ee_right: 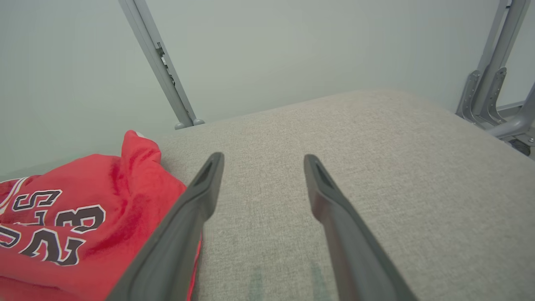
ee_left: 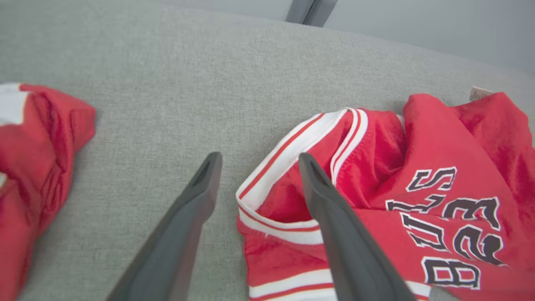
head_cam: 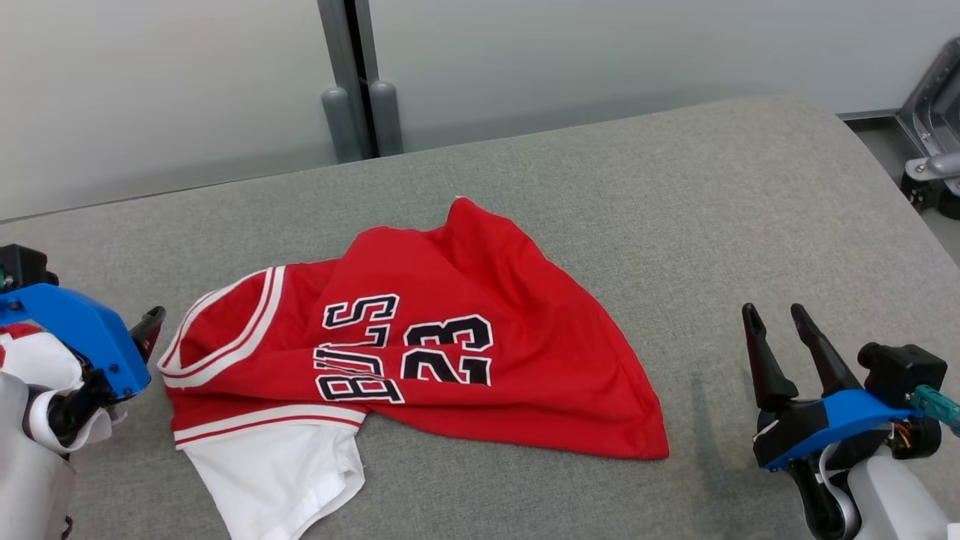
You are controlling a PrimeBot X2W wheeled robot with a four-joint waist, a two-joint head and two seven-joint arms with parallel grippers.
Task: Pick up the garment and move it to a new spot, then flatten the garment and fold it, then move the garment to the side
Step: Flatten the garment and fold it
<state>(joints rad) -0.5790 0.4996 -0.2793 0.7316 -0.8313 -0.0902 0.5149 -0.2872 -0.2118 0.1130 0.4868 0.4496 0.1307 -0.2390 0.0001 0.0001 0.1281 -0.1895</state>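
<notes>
Jersey [head_cam: 450, 352] lies rumpled on the counter [head_cam: 675, 210], left claw [ee_left: 259, 159] and right claw [head_cam: 774, 313] both released and empty, so flattening, folding and moving aside seem undone.

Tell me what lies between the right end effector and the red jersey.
A bare stretch of the grey padded surface separates the right end effector from the jersey, as the head view shows.

A grey fabric-covered tabletop [head_cam: 675, 187] is seen, rounded at the far right corner. A red basketball jersey [head_cam: 480, 285], marked 23, is laid rumpled across the middle, with white fabric [head_cam: 277, 472] tucked under its near-left edge. Another bunched red garment [ee_left: 33, 167] is spotted further left, apart from it.
</notes>
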